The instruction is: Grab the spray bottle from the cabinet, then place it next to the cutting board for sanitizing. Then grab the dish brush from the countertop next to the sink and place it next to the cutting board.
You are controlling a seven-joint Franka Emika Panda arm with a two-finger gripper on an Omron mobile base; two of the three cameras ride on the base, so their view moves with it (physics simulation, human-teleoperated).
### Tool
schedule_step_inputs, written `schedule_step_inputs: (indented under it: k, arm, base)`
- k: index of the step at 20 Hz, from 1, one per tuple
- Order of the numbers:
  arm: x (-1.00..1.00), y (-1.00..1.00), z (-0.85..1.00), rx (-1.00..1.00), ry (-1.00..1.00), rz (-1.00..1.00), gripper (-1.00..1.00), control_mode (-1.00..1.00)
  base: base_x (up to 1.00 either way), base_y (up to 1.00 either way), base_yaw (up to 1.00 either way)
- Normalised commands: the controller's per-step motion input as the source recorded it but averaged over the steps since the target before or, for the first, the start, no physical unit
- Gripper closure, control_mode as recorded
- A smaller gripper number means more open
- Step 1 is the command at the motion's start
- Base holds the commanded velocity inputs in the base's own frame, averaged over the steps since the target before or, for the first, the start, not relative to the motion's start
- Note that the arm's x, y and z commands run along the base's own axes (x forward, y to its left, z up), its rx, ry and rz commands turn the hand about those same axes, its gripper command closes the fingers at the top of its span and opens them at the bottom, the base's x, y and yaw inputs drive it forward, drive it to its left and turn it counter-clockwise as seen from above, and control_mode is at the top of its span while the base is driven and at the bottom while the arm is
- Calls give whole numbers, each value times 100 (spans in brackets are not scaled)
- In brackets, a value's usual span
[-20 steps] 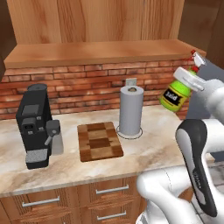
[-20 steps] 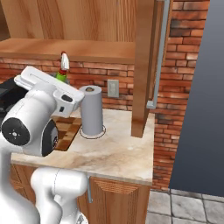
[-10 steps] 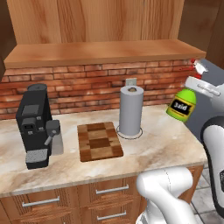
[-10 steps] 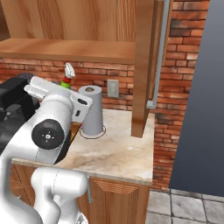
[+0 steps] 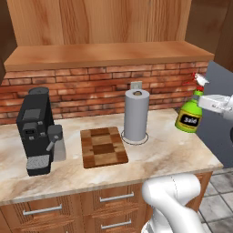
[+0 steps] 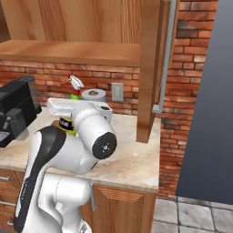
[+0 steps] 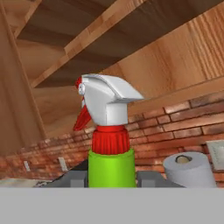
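**Bottle lower and further right, carried over the counter's end**

Since a second ago the bottle (image 5: pixel 189 116) has dropped and slid right in the left base view, from up by the cabinet's (image 5: pixel 104 54) shelf board to a spot just above the right end of the counter (image 5: pixel 159 157); the base cameras have held their framing, so the arm did the moving.

The pincer (image 5: pixel 213 103) is clamped on the bottle's neck, just under the white trigger head, with the green body hanging below it. In the hand view the bottle (image 7: pixel 109 144) stands upright between the two fingers, red nozzle pointing to that view's left. It looks clear of the counter, though a light touch cannot be ruled out.

Outward from there: the paper towel roll (image 5: pixel 136 114) stands between the bottle and the board (image 5: pixel 103 146), with the roll just beside the board's far right corner. A coffee machine (image 5: pixel 36 132) sits well left of the board.

The step in hand is the carry to the board. Done well, I judge it means keeping the bottle upright, swinging it around the front of the roll rather than through it, and setting it down on the bare counter just right of the board's near edge. Release only once the base sits flat, since a tall narrow bottle tips easily.
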Motion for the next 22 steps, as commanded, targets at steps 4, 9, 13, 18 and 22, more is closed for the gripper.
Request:
schedule_step_inputs:
  k: [4,9,13,18,22]
  arm:
    - [30,23,-65,-18,-32,25,100,-100]
    - [24,6,-51,-17,-27,22,100,-100]
    - [1,0,-49,-13,-12,24,100,-100]
    - [3,0,-49,-15,-4,22,100,-100]
    - [11,1,-56,-12,-11,21,100,-100]
  base:
    - [0,0,0]
    - [0,0,0]
    - [0,0,0]
    - [0,0,0]
    - [0,0,0]
